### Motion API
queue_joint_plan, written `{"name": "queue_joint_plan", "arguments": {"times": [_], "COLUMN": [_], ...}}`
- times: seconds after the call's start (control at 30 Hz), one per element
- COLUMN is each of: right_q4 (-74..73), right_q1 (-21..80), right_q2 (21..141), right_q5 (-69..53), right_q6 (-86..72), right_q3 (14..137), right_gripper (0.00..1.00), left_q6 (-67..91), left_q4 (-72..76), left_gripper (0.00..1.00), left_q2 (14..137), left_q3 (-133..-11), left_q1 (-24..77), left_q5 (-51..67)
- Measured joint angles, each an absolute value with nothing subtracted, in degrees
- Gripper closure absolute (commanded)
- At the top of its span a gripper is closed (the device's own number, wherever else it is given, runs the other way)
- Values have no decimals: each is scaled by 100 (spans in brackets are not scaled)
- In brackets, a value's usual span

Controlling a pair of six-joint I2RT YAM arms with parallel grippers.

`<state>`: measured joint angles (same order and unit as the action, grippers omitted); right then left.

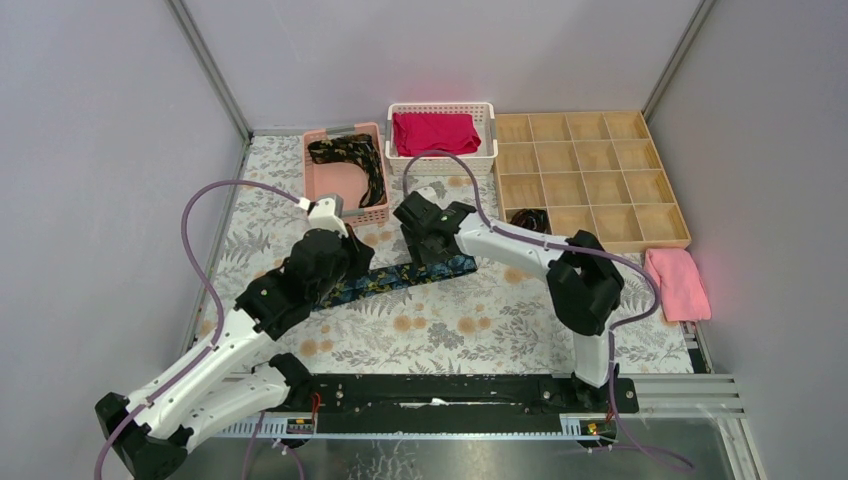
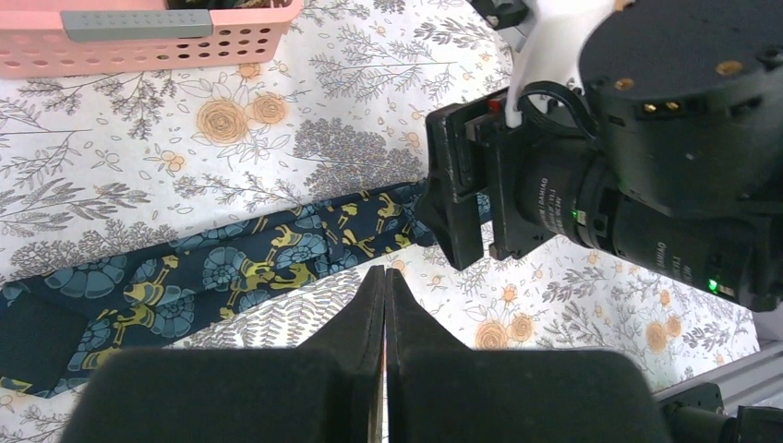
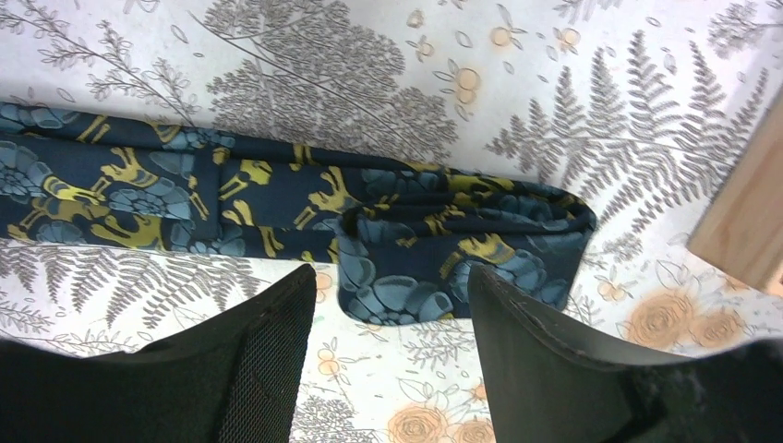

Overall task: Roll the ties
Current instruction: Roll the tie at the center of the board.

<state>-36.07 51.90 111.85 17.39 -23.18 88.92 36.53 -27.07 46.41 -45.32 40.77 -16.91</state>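
Rolling is judged barely begun: the tie [image 1: 395,279] is laid flat across the table [image 1: 470,320] between the arms, with only its right end [image 3: 462,254] doubled over once. The right hand [image 3: 392,351] is held spread apart above that fold, nothing gripped. The left hand [image 2: 384,300] is pressed together and empty, raised well above the table. Next, the fold is probably to be pinched and turned leftward, with the strip kept flat and straight.

long flat fabric tie [image 3: 185,194]: navy, teal-blue and yellow florals | cloth-covered desk [image 1: 450,325]: white, grey ferns, orange blooms | perforated plastic basket [image 2: 138,57]: pink
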Motion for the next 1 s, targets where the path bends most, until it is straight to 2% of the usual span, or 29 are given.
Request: {"name": "queue_joint_plan", "arguments": {"times": [0.1, 0.2, 0.43, 0.77, 1.0], "right_q4": [-3496, -3238, -2270, -1092, -462], "right_q1": [5157, 5019, 4062, 3367, 2991], "right_q2": [10871, 10348, 8980, 8886, 8995], "right_q5": [1879, 1909, 1328, 10, -683], "right_q6": [-2364, -2414, -2512, -2569, -2620], "right_q3": [8543, 7966, 6401, 5297, 5041], "right_gripper": [26, 25, 26, 26, 26], "left_q6": [3653, 3653, 3647, 3627, 3627], "left_q4": [-2624, -2421, -1520, -445, 36], "left_gripper": [100, 100, 100, 100, 100], "left_q2": [4698, 4921, 6270, 8034, 8611], "left_q3": [-4530, -4530, -4530, -4727, -4877], "left_q1": [4077, 4077, 4080, 4080, 4080], "left_q5": [-1562, -1295, -434, 301, 602]}}
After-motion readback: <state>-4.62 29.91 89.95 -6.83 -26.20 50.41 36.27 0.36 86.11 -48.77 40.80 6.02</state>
